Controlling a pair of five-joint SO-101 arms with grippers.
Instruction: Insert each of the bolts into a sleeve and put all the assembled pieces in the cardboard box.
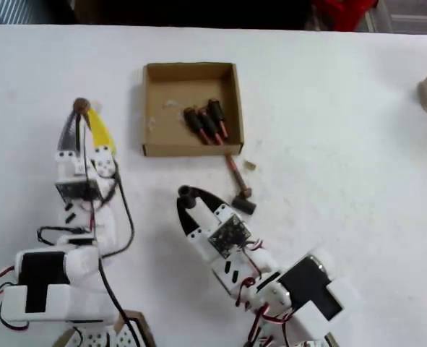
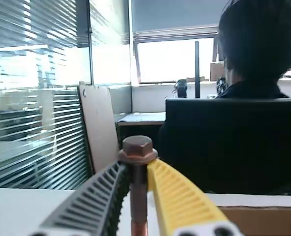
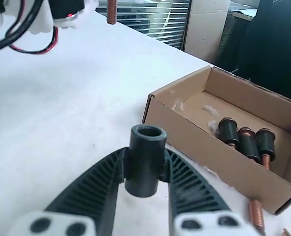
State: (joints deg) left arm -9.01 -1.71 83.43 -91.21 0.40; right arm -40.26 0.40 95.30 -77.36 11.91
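- The left gripper (image 2: pixel 138 169) is clamped on a bolt (image 2: pixel 137 150). Its hex head sits just past the fingertips, and the shank runs back between the grey and yellow fingers (image 2: pixel 177 196).
- The right gripper (image 3: pixel 145 160) pinches a black sleeve (image 3: pixel 146 164) upright between its fingertips, bore facing up.
- The box (image 1: pixel 190 68) lies ahead of the right fingers and to the right of the left fingers, with three assembled pieces (image 1: pixel 207 123) side by side inside.
- A loose bolt (image 1: pixel 234 172) lies on the table (image 1: pixel 343 108) just outside the box, beyond the right fingers. A second sleeve (image 1: pixel 244 206) lies just beside its head.
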